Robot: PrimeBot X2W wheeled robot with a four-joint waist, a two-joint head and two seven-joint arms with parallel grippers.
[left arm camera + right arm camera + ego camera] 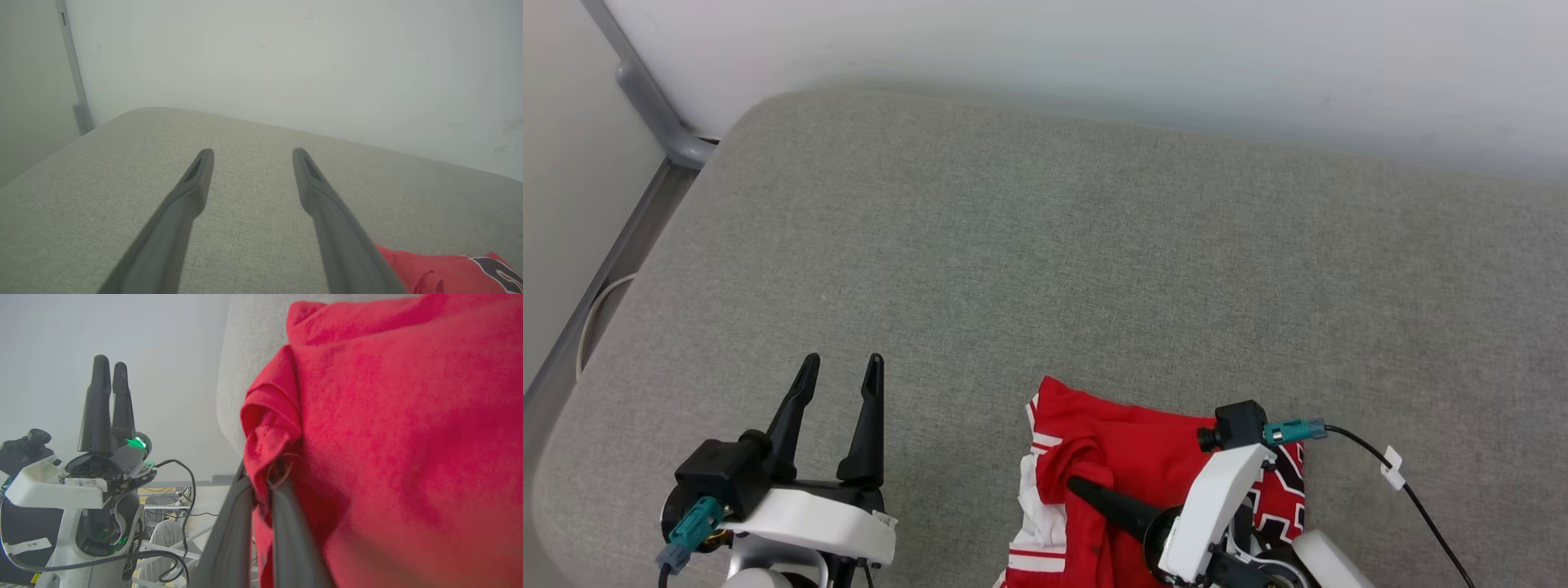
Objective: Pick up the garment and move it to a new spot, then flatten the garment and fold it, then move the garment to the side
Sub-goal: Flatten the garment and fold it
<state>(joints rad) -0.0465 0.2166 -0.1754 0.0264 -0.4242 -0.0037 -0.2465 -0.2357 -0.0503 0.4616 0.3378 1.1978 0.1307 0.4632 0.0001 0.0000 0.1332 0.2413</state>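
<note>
Two claws, one jersey, one grey cushion. The left claw [843, 361] hovers over bare cushion [1045, 245] with its two fingers spread wide and nothing between them. The right claw [1076, 485] has its fingers pressed together, pinching a bunched fold of the jersey [1143, 449].

Ahead of both claws the cushion runs open all the way to a pale wall [1094, 49]. Its rounded corner lies ahead and to the left of the left claw, and its left edge passes just outside that claw. A black cable [1421, 506] trails across the cushion to the right of the right claw.

The jersey sits in a crumpled heap around the right claw, well apart from the left one. It is red and thin, with a white panel and red-and-white striped trim on the side facing the left claw. Black lettering outlined in white shows back beside the right claw's wrist.
</note>
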